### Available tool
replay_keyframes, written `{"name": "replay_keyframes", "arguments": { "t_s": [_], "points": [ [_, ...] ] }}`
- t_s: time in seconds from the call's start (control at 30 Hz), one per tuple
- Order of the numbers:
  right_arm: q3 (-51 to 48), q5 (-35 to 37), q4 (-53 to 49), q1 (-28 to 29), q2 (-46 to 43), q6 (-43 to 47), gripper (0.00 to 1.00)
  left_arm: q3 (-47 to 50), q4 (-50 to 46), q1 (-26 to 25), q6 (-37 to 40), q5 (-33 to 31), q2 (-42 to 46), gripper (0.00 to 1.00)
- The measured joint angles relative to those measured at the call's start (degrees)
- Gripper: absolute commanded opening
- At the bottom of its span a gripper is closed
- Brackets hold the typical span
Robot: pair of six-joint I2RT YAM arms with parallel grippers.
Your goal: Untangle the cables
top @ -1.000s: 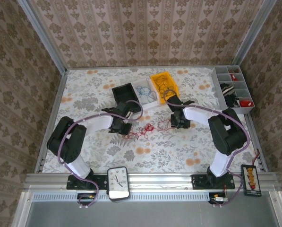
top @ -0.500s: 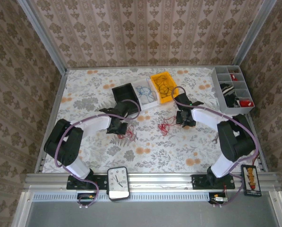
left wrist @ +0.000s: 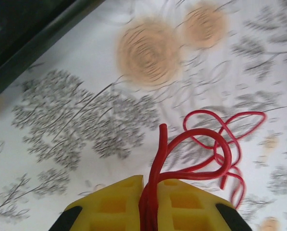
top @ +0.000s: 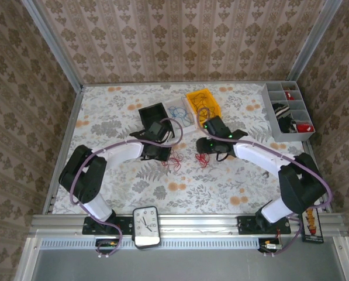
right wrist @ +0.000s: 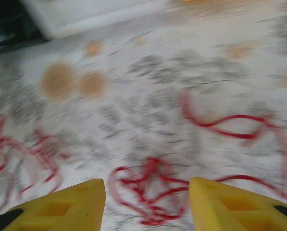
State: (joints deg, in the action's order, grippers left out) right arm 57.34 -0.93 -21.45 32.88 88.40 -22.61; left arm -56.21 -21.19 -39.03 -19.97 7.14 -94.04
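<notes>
Black bin (top: 151, 112), clear bin (top: 173, 104), yellow bin (top: 196, 93) in row at 12 o'clock; grey divided tray (top: 269, 111) at 2; timer (top: 146, 225) at 6.

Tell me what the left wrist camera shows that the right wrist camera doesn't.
Left wrist: the left gripper shut on a red cable, its loops spreading beyond the tips, and a black bin at top left.
Right wrist: the right gripper open, a loose red tangle on the table between its fingers, and a white bin at the top, all blurred.
Both: yellow fingers, red cabling and the floral table.
</notes>
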Motion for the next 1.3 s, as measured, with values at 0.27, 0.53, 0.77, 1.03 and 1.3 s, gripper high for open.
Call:
{"name": "replay_keyframes", "arguments": {
  "t_s": [0.27,0.53,0.77,1.03,1.3],
  "points": [
    [5.11,-7.93,2.05,4.26,12.26,2.14,0.51,2.64,6.14,0.83,-0.87,5.31,2.69,0.00],
    [7.30,-10.19,5.05,4.79,17.62,1.92,0.39,5.86,8.83,1.18,-1.09,8.35,4.07,0.00],
    [9.57,-9.53,6.82,4.87,20.39,0.28,0.00,10.62,11.43,4.76,-2.40,9.49,10.03,0.00],
    [3.93,1.38,5.79,0.68,13.35,-4.17,0.00,17.29,11.76,10.19,-5.22,2.60,20.28,0.03],
    [0.11,9.44,3.02,-8.22,8.39,-8.00,0.00,19.93,9.84,16.24,-7.54,-4.57,25.00,0.00]
  ]
}}
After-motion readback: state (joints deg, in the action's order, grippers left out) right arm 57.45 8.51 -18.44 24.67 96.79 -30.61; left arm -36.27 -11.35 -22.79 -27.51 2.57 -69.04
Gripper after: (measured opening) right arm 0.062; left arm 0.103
